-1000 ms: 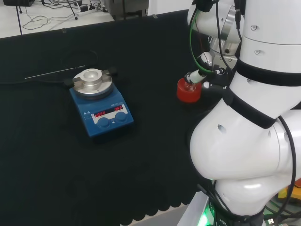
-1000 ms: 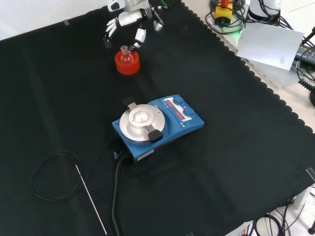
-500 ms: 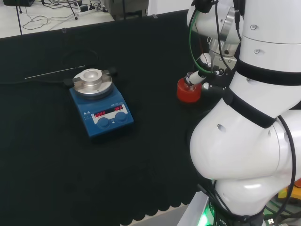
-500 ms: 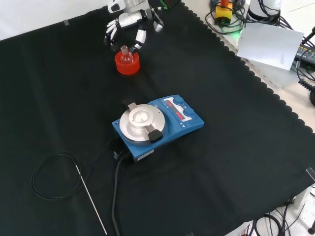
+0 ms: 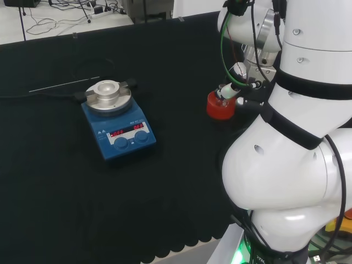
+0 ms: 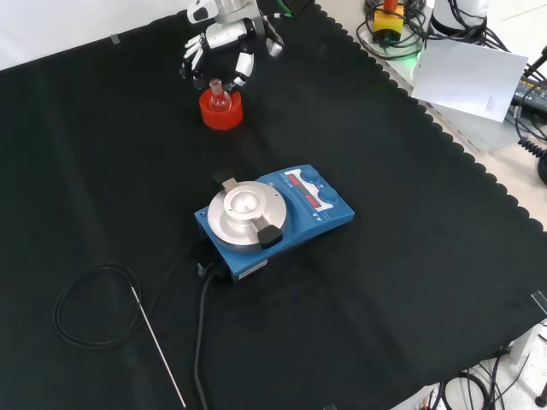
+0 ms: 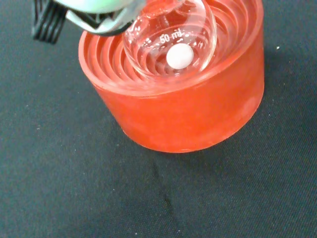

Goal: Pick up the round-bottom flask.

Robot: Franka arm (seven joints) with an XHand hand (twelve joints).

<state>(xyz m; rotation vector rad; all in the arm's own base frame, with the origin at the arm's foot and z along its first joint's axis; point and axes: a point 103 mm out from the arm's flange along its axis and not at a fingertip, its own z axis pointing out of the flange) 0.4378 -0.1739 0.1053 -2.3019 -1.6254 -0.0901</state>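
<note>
While seated in red stand (image 6: pixel 221 111), flask (image 6: pixel 220 97) upright, neck up.

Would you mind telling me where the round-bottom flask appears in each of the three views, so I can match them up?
Head view: the round-bottom flask is right of centre, beside the white arm.
Front view: the flask is near the top, left of centre, just below the hand.
Wrist view: the flask is close up, a white bead inside.
Shared landmark: the red ribbed stand it sits in.
</note>
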